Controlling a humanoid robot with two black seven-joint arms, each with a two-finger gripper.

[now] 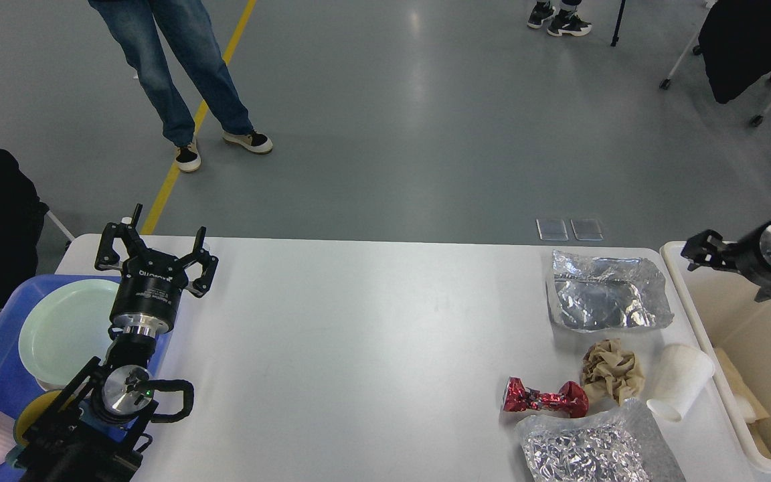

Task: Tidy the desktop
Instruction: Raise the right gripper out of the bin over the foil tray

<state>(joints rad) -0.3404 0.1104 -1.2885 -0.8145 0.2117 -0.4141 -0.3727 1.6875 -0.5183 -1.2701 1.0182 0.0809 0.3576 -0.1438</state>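
White bench [359, 335] fills my view, its near edge cut off. Beige bin [707, 335] on the right is cropped. My left jaws [156, 258] gape empty over the bench's left end. My right jaws [700, 251] over the bin: open, empty.

Left gripper [156, 251] is showing black linked fingers, a black lettered cylinder, silver collar; right gripper [703, 249] is showing black, with a shiny silver disc.

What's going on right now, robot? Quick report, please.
Left gripper open, empty. Right gripper over beige bin, fingers open. Desktop holds foil bags, wrapper, crumpled paper, cup.
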